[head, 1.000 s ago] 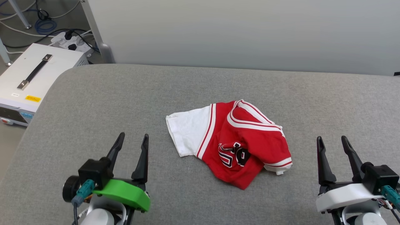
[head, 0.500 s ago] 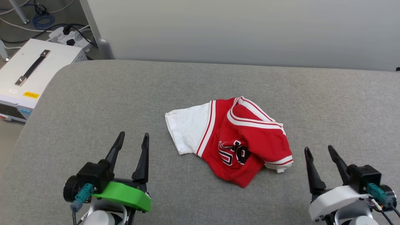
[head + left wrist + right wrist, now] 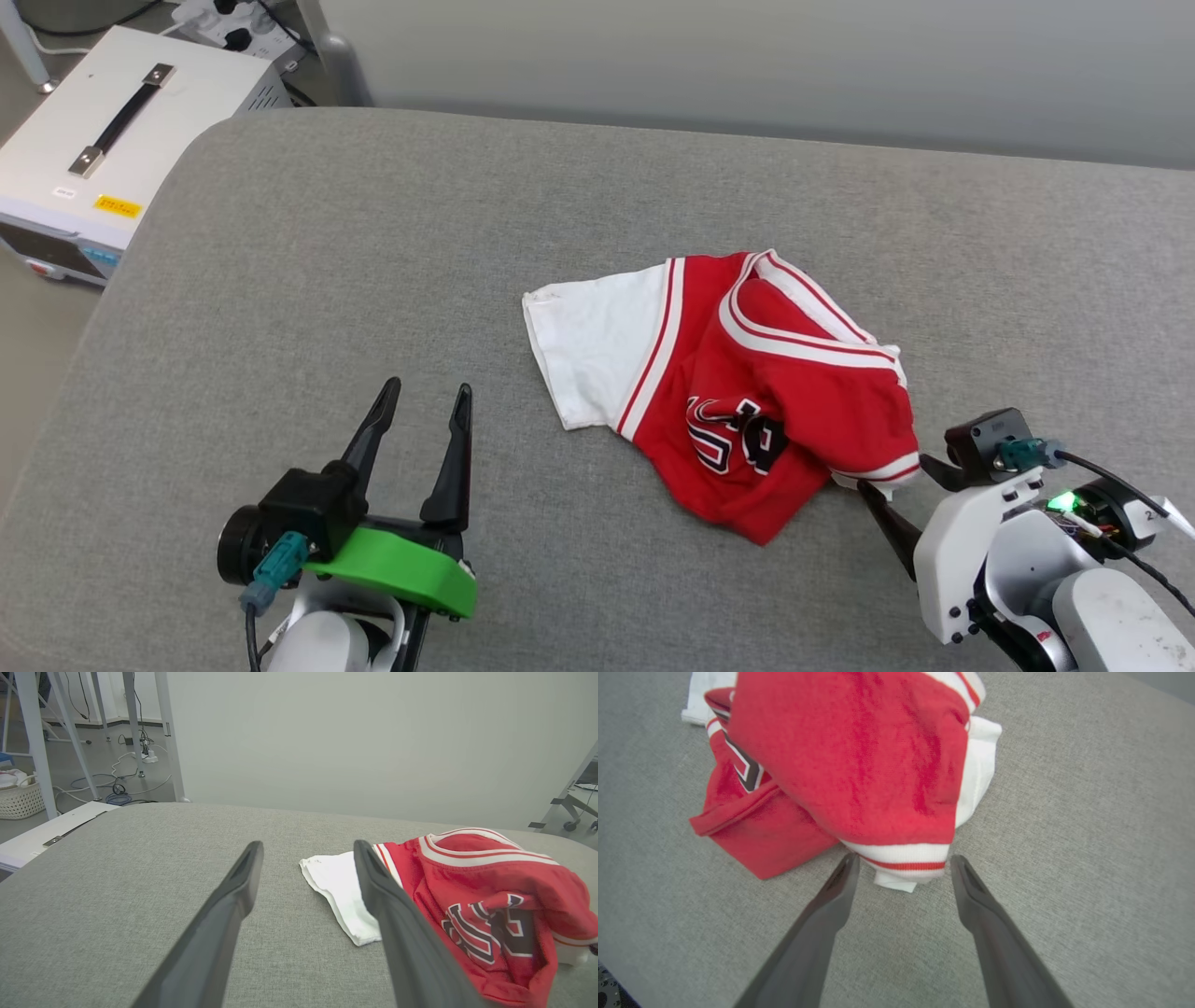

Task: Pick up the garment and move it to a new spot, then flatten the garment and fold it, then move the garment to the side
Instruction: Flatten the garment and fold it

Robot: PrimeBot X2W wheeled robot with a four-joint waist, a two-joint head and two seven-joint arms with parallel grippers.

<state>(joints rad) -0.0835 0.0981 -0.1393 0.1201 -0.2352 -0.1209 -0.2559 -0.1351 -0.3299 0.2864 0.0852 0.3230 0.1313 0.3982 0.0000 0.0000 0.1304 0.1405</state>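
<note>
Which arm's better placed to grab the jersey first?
Right. The right gripper is open, fingertips flanking the striped hem of the garment; the left gripper, also open, stands well apart from it.

Holds left hand [image 3: 427, 387] level at lower left, fingers spread wide, pointing straight ahead. Angles right hand [image 3: 892, 474] inward and downward at lower right, fingers likewise parted.

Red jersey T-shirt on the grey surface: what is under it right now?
The red jersey T-shirt with white sleeves lies crumpled directly on the grey fabric-covered surface. Grey fabric shows all round its edges; whatever lies beneath the bunched folds is covered.
</note>
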